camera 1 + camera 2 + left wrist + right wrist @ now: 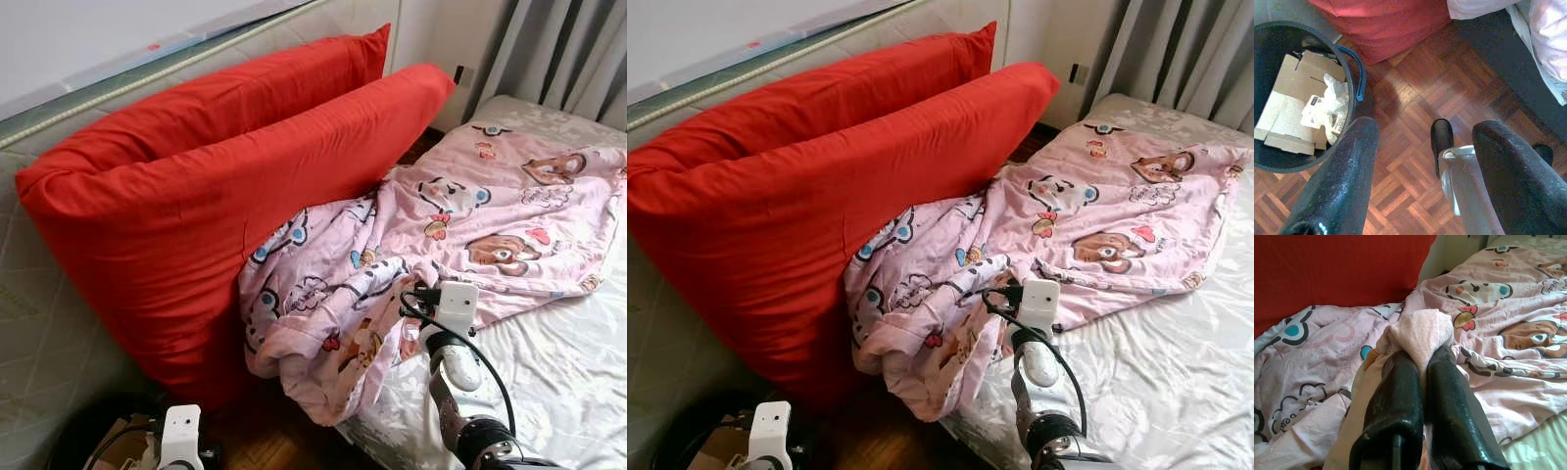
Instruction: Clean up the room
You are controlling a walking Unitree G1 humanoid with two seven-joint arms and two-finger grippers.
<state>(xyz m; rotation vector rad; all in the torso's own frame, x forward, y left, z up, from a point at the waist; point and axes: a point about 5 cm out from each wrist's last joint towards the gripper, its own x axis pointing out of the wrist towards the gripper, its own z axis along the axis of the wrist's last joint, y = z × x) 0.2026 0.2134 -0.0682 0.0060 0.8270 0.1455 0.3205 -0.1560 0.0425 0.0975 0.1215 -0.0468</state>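
Your right gripper (1422, 363) pinches a soft fold of the pink cartoon-print blanket (460, 225), which lies crumpled across the bed (568, 362) with its satiny pale sheet. Beside the blanket, a plump, folded red cushion leans against the quilted wall. Your left gripper (1422, 147) hangs spread wide over parquet floor (1415, 98), near a dark bin (1352, 63) holding cardboard, its rim cut off.
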